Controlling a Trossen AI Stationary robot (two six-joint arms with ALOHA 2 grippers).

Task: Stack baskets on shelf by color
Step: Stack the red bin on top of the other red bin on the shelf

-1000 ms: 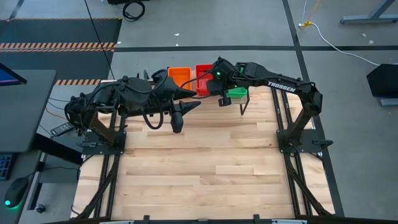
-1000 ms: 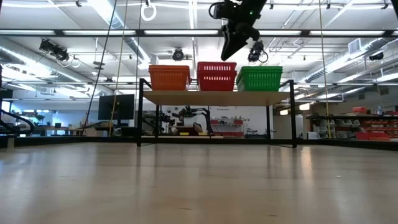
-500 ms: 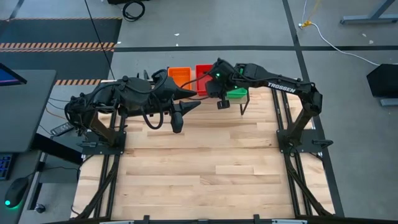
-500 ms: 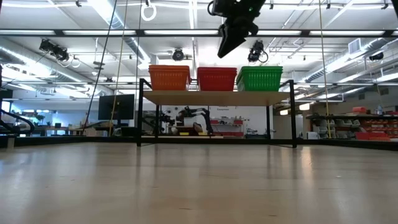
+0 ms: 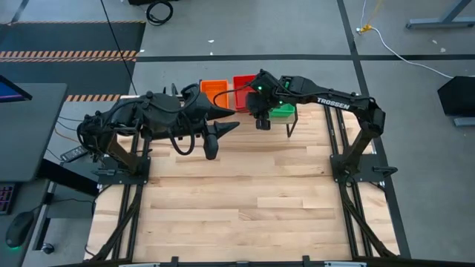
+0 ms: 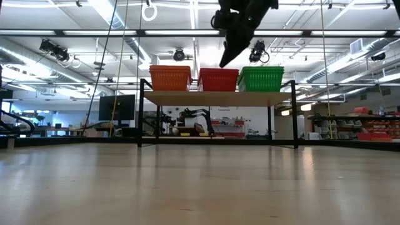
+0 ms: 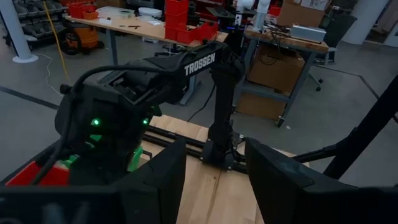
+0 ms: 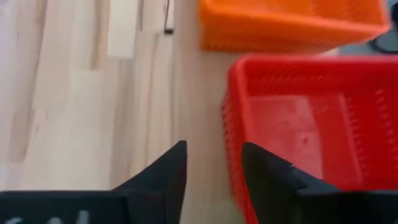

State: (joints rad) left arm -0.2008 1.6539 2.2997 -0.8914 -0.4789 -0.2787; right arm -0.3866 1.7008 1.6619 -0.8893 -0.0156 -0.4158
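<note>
My right gripper [image 8: 211, 168] hangs empty with fingers apart above the red baskets [image 6: 218, 79], nested mid-shelf [image 6: 217, 98] between orange [image 6: 170, 77] and green [image 6: 260, 78]. Left gripper [image 7: 214, 177] waits parted, off the shelf. I judge them light, stiff, slick mesh; I'd pinch a rim wall.

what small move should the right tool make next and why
Probably lower and pinch the red basket's rim. The right tool hangs open and empty over the red plastic mesh baskets, nested between the orange and green stacks on the low wood-topped shelf; no loose basket shows.
</note>
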